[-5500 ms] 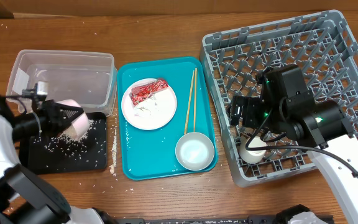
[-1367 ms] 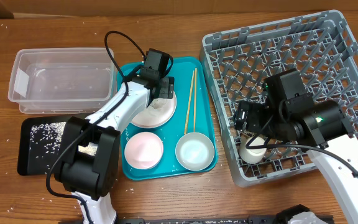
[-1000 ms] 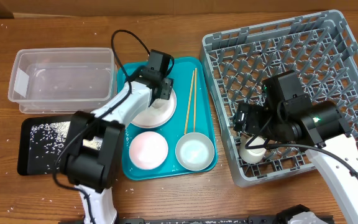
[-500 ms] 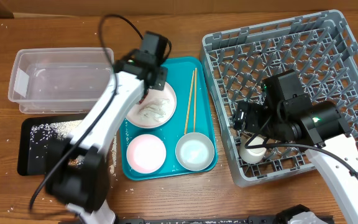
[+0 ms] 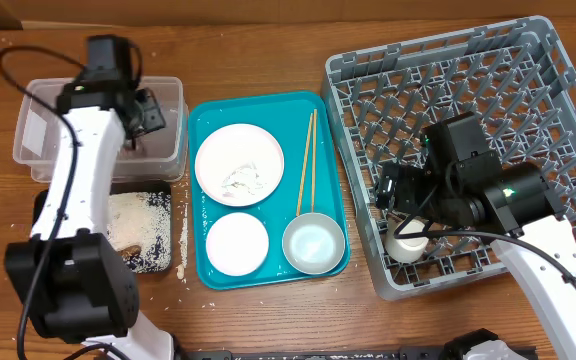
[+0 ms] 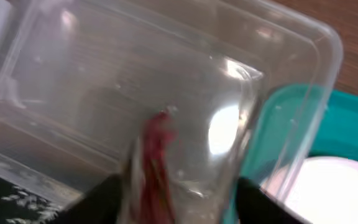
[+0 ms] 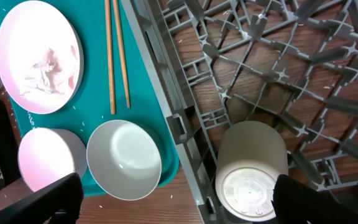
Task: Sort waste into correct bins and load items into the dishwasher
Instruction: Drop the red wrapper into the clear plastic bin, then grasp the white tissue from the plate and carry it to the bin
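Wrapper (image 6: 156, 155), red, long axis upright, hanging between wide-parted left fingers (image 6: 253, 199), apparently ungripped, directly above clear bin (image 6: 294, 32) at upper left of overhead frame, well apart from right fingers (image 7: 58, 194), spread empty over rack (image 7: 182, 127).

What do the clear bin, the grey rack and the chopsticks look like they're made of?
Clear bin: likely glossy transparent plastic; the table shows through, with glare spots.
Grey rack: seemingly matte moulded plastic, a uniform lattice.
Chopsticks: probably wood or bamboo, tan and dull.
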{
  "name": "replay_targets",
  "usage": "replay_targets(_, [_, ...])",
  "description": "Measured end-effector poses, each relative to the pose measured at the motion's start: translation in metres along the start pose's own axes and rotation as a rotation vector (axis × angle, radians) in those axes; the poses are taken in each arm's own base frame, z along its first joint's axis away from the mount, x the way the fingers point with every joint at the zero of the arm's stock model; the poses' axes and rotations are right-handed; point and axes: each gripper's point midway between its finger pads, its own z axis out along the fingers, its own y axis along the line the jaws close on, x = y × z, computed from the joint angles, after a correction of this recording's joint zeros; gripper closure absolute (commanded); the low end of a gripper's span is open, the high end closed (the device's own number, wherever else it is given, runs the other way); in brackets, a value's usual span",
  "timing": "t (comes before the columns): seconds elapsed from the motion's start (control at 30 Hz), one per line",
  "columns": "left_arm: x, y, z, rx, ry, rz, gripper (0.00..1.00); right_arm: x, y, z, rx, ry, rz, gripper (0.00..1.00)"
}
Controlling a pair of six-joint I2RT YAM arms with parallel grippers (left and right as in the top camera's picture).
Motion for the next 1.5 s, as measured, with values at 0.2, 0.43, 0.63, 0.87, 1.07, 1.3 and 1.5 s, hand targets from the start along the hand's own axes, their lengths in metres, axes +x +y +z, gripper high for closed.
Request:
replay_targets(0.2, [0.051, -0.053, -0.018, 0.224, 0.195, 0.074, 0.23, -0.003, 0.002, 0.0, -0.008, -0.012, -0.001, 0.0])
replay_targets(0.43, [0.141, -0.126, -0.012, 0.254, 0.27, 0.413, 0.13, -0.006, 0.004, 0.0, -0.016, -0.025, -0.004, 0.0])
replay_targets(0.63, [0.187, -0.126, 0.042, 0.228, 0.251, 0.447, 0.5, -0.006, 0.004, 0.0, -0.016, -0.025, -0.003, 0.0])
replay_targets(0.87, [0.187, -0.124, 0.042, 0.227, 0.31, 0.426, 0.96, -0.003, 0.002, 0.0, -0.008, -0.011, -0.002, 0.0])
replay_targets(1.07, [0.079, -0.121, -0.035, 0.335, 0.152, 0.262, 0.96, -0.002, 0.002, 0.001, -0.007, -0.009, -0.002, 0.0])
replay_targets(1.3, [0.005, -0.033, -0.048, 0.168, -0.019, 0.066, 0.0, -0.007, 0.004, 0.001, -0.017, -0.027, -0.003, 0.0])
replay_targets(1.5, [0.028, -0.016, -0.028, 0.164, 0.146, 0.029, 0.0, -0.006, 0.004, 0.001, -0.016, -0.024, -0.003, 0.0])
